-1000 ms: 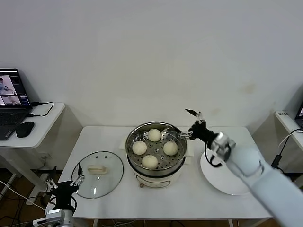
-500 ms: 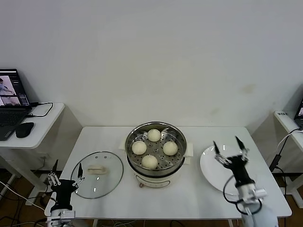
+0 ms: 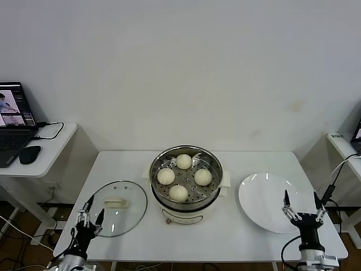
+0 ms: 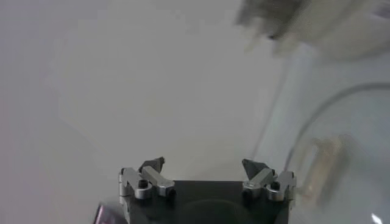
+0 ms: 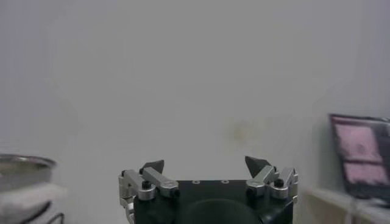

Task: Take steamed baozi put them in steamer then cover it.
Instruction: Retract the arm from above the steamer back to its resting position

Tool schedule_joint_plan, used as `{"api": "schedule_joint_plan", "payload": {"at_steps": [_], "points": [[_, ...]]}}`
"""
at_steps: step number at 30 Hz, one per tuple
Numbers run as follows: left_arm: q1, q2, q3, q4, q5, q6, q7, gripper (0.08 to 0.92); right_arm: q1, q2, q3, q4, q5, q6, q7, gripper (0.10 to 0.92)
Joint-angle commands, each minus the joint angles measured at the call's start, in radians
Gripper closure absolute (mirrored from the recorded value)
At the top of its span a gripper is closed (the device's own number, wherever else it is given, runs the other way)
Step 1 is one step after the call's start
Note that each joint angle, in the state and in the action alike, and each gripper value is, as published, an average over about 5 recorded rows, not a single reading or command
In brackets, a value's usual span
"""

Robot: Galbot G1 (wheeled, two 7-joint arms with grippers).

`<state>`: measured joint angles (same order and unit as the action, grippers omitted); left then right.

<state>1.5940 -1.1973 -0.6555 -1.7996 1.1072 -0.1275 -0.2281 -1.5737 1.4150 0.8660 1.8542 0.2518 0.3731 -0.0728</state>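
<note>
Four cream-white baozi sit on the perforated tray inside the shiny steamer at the table's middle. The clear glass cover with its cream handle lies flat on the table left of the steamer; it also shows in the left wrist view. My left gripper is open and empty at the cover's near-left edge, by the table's front-left corner; it also shows in the left wrist view. My right gripper is open and empty, upright at the white plate's near edge; it also shows in the right wrist view.
An empty white plate lies right of the steamer. A side table at the far left holds a laptop and a mouse. Another small table edge stands at the far right.
My right arm has drawn back from the steamer's rim to the plate's near edge. My left gripper has moved right, to the cover's edge.
</note>
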Motion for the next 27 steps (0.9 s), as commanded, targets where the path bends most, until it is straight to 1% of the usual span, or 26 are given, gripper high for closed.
{"api": "schedule_joint_plan", "payload": {"at_steps": [1,5,14,23,27], "points": [[-0.119,0.063,0.068,0.184,0.208,-0.014,0.010,0.177,-0.065,0.058,0.059,0.009,0.004,0.025,0.012,0.202],[-0.194,0.076,0.078,0.241,0.207,-0.016,0.013,0.177,-0.080,0.064,0.063,0.008,0.003,0.035,0.013,0.203],[-0.313,0.083,0.112,0.317,0.194,-0.033,0.018,0.177,-0.096,0.086,0.058,0.028,0.048,0.022,0.015,0.202],[-0.385,0.084,0.149,0.382,0.193,-0.044,0.042,0.177,-0.107,0.100,0.048,0.043,0.044,0.019,0.015,0.202],[-0.399,0.085,0.151,0.382,0.189,-0.048,0.044,0.177,-0.111,0.101,0.047,0.046,0.043,0.021,0.014,0.203]]}}
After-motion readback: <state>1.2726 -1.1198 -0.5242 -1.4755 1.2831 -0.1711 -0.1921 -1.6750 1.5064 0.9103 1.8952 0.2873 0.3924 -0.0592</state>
